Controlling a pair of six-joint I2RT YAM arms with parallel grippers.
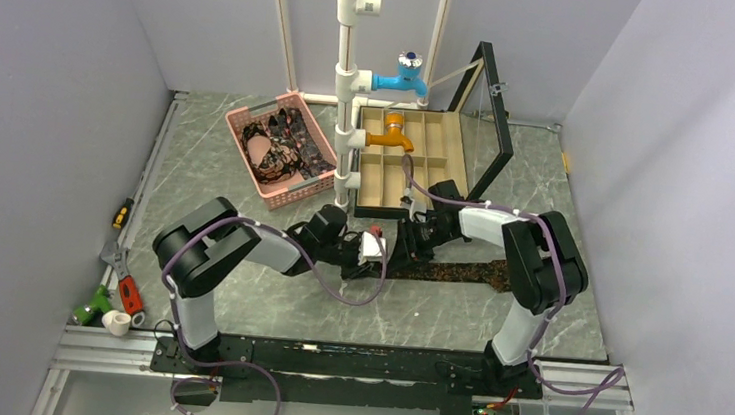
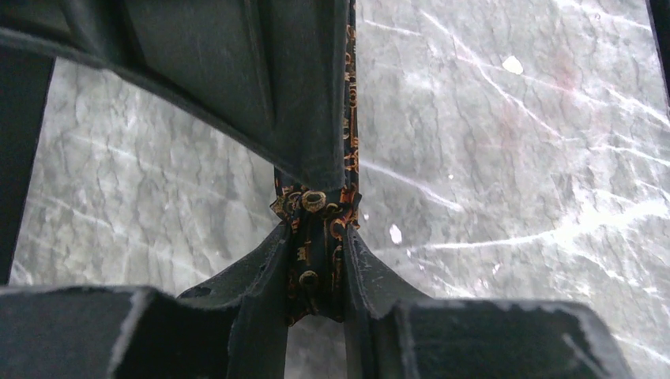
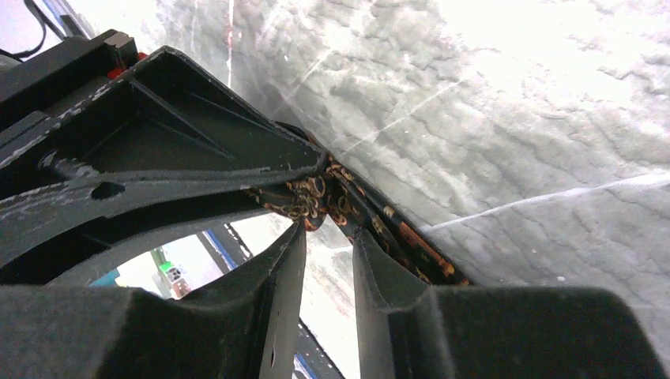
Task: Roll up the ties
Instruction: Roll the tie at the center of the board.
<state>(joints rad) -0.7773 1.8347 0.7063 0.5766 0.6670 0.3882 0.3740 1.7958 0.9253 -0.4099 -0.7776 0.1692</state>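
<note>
Rolling looks barely begun on the grey marbled worktop [image 1: 265, 299]. The left pincer [image 2: 314, 237] clamps the bunched end of a long dark fabric necktie [image 1: 468, 273] patterned in orange-brown, while the rest lies flat toward the right arm. The right pincer [image 3: 328, 233] stands slightly parted, apparently gripping nothing. The next move likely calls for turning that end over itself, tightly. From above, both wrists hide the start, so the number of turns cannot be told.

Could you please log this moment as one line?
task: roll tie | left gripper: shut on tie | right gripper: open beside it | tie: rest lies flat
</note>
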